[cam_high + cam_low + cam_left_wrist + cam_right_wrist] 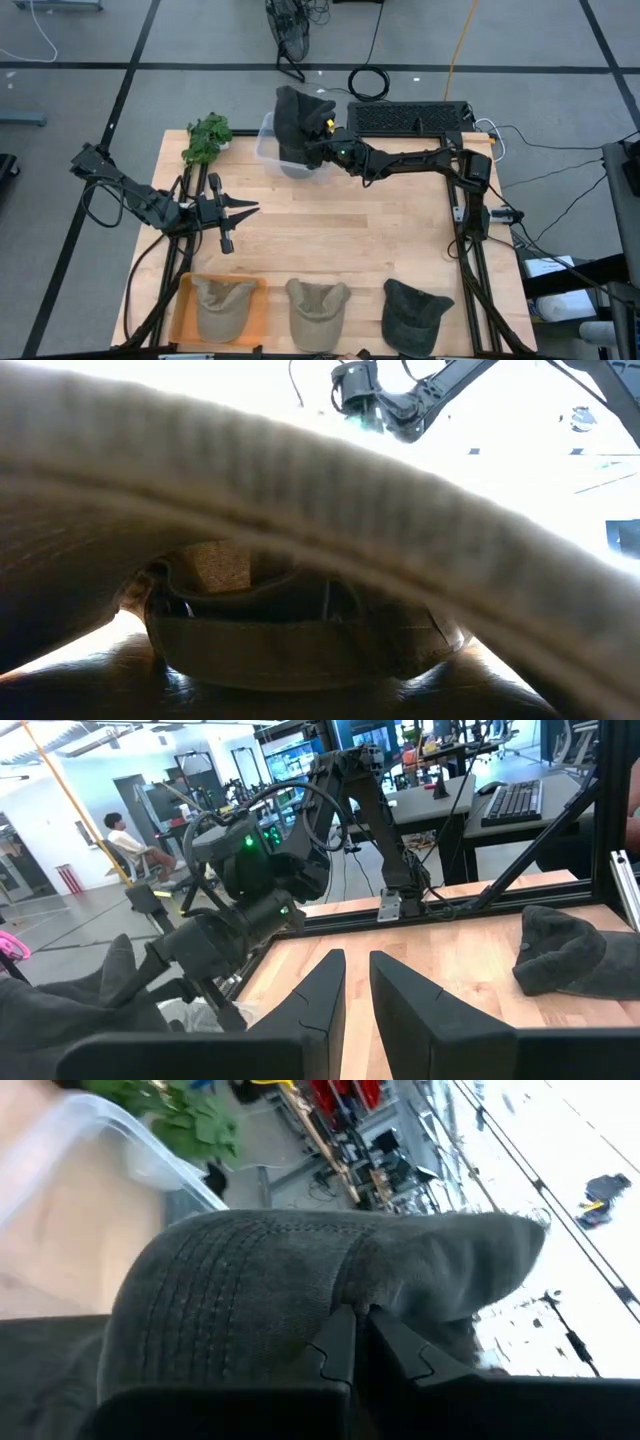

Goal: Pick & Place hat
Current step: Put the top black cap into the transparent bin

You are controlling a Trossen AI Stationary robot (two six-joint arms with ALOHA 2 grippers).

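Note:
A dark grey hat (pixel 298 118) sits in my right gripper (pixel 316 149) above a clear plastic bin (pixel 268 148) at the table's far edge; in the right wrist view the hat (pixel 300 1270) fills the lower middle of the picture. My left gripper (pixel 250 209) hovers over the table's left middle, its fingers a narrow gap apart and empty (pixel 357 982). Three more hats lie along the near edge: a tan one (pixel 222 305) on an orange tray (pixel 183 312), a tan one (pixel 317 310) and a dark one (pixel 415 312). My right gripper pinches the dark grey hat's cloth (pixel 362 1302) between its two fingers (pixel 338 1342), at a fold or edge of the crown. The fingers come roughly level from the table's right. The hat is held up over the bin; whether it touches the bin cannot be told.
A green plant (pixel 207 136) stands at the far left corner, and a keyboard (pixel 410 117) lies beyond the far edge. Bare wood (pixel 350 230) spans the table's middle. A tan hat (pixel 300 560) close to the lens blocks most of the low view. A person (pixel 125 840) sits far off.

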